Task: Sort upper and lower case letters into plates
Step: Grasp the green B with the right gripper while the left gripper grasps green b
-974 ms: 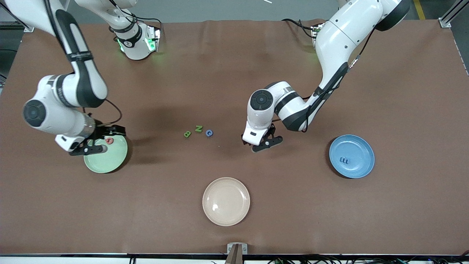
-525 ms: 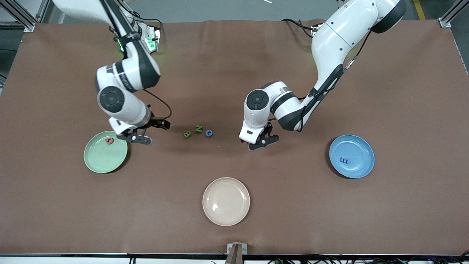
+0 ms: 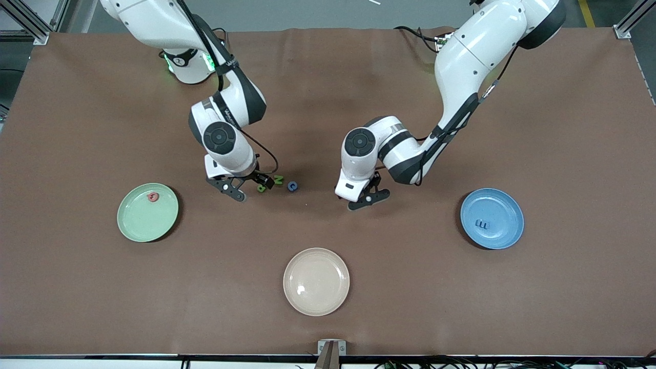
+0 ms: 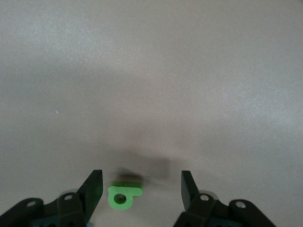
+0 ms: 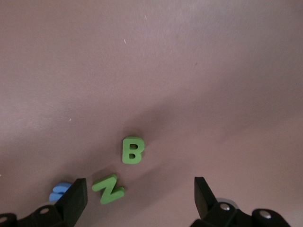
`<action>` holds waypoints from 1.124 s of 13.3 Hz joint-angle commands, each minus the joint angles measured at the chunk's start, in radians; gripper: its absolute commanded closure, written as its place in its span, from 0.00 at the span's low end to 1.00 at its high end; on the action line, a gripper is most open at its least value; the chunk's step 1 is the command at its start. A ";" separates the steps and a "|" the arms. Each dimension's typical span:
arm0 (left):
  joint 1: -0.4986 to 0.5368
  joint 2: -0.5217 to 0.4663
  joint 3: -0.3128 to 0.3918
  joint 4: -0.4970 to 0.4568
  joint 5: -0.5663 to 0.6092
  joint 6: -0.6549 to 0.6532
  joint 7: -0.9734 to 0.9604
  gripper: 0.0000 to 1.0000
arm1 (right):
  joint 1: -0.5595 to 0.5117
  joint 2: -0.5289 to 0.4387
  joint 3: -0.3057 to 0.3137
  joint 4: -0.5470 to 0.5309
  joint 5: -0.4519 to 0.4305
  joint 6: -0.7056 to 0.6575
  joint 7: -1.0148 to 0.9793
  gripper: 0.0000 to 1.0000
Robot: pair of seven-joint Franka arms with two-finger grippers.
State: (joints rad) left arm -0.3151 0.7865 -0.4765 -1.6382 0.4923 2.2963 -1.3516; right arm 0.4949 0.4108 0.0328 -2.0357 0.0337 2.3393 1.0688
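A green B [image 3: 262, 188], a green N [image 3: 278, 179] and a blue C [image 3: 292, 186] lie together mid-table. My right gripper [image 3: 245, 184] hangs open and empty just beside the B. Its wrist view shows the B [image 5: 132, 150], the N [image 5: 108, 188] and the blue letter [image 5: 59, 191] ahead of the open gripper [image 5: 139, 203]. My left gripper [image 3: 370, 197] is open, low over the table; a small green lower-case letter [image 4: 124, 195] lies between its fingers [image 4: 93, 189], hidden in the front view. The pale green plate [image 3: 138, 225] holds a red letter [image 3: 152, 196]. The blue plate [image 3: 505, 205] holds a blue letter [image 3: 482, 224].
A cream plate [image 3: 316, 302] sits nearer the front camera than the letters, mid-table. The brown table cover runs to all edges, with open surface between the plates.
My right arm has swung from over the pale green plate to beside the B, N and C. The red letter stays in the plate. My left gripper has barely moved.
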 commanded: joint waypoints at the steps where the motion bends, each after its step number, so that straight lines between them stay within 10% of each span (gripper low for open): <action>1: -0.006 0.005 0.004 0.003 0.009 -0.014 -0.041 0.25 | -0.001 0.025 -0.008 -0.003 -0.006 0.041 0.033 0.03; 15: -0.004 -0.003 0.002 -0.034 0.008 -0.017 -0.144 0.40 | 0.025 0.100 -0.010 -0.009 -0.011 0.118 0.074 0.42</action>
State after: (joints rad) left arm -0.3149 0.7895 -0.4717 -1.6661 0.4923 2.2897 -1.4625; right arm 0.5255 0.5124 0.0240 -2.0366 0.0341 2.4438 1.1273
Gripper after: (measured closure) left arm 0.396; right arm 0.374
